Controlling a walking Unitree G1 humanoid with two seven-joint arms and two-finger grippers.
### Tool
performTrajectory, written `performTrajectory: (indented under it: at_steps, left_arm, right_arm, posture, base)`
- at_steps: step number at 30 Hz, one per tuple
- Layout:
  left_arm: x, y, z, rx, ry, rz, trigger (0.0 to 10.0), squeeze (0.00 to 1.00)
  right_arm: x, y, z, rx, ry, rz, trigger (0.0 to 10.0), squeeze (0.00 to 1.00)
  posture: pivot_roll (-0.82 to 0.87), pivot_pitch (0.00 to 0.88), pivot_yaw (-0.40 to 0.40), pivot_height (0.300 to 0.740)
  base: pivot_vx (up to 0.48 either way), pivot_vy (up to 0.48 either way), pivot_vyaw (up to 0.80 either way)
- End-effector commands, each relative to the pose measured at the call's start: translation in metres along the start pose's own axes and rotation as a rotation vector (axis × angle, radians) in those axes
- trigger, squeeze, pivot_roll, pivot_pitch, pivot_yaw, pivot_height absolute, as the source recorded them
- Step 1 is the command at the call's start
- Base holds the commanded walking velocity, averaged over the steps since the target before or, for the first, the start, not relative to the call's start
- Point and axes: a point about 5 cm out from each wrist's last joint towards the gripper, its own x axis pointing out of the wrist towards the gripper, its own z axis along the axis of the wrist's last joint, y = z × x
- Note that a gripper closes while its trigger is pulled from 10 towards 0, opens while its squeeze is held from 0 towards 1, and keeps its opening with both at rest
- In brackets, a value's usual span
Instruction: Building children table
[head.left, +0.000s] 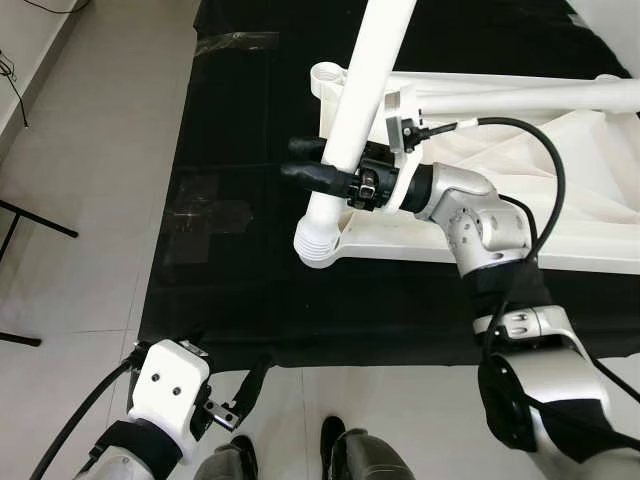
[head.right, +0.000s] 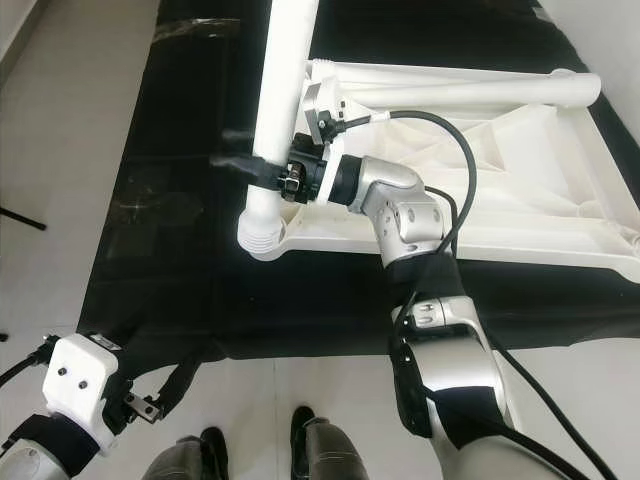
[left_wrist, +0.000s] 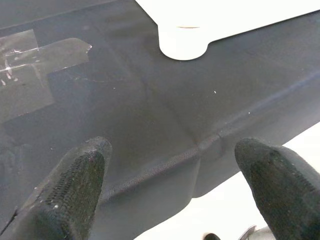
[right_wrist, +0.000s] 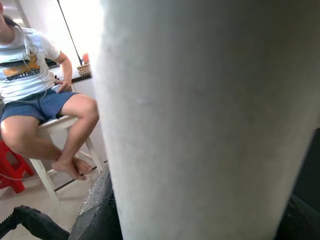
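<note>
A white upturned children's table top (head.left: 560, 190) lies on a black mat (head.left: 240, 130). My right gripper (head.left: 305, 166) is shut on a white table leg (head.left: 355, 110), held upright with its threaded lower end (head.left: 318, 243) just over the top's near left corner. Another white leg (head.left: 520, 98) lies across the top's far side. In the right wrist view the leg (right_wrist: 210, 115) looms close against the black fingers (right_wrist: 95, 215). My left gripper (head.left: 235, 400) hangs low at the mat's near edge, open, with its fingertips (left_wrist: 75, 185) wide apart above the mat (left_wrist: 150, 110).
Pale tiled floor (head.left: 90, 200) surrounds the mat. Clear tape patches (head.left: 205, 215) stick to the mat's left part. A black stand's legs (head.left: 35, 225) reach in at the far left. A person (right_wrist: 35, 95) sits on a white stool across the room. A person's feet (head.left: 330, 445) stand at the mat's edge.
</note>
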Motion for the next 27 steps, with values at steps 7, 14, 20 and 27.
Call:
performTrajectory:
  at_steps: [7,14,20,27]
  left_arm:
    - [-0.001,-0.002,-0.005,0.009,0.012,0.000,10.0,0.00]
    - [0.000,-0.002,-0.006,0.012,0.008,0.002,10.0,0.00]
    - [0.000,-0.001,-0.007,0.017,0.006,0.004,10.0,0.00]
    - [0.000,-0.001,-0.007,0.019,0.006,0.003,10.0,0.00]
  right_arm:
    - [0.002,-0.012,-0.028,0.013,0.150,-0.189,10.0,0.00]
    - [0.000,-0.016,-0.026,-0.003,0.191,-0.226,10.0,0.00]
    - [0.002,-0.005,-0.022,-0.098,0.178,-0.145,10.0,0.00]
    - [0.004,0.009,-0.024,-0.145,0.172,-0.069,10.0,0.00]
  posture:
    - [-0.19,0.339,-0.072,0.740]
    - [-0.19,0.335,-0.074,0.740]
    - [-0.19,0.334,-0.073,0.740]
    - [-0.19,0.326,-0.072,0.740]
  base:
    - [0.000,0.000,0.00]
    - [0.000,0.000,0.00]
    - [0.000,0.000,0.00]
    - [0.000,0.000,0.00]
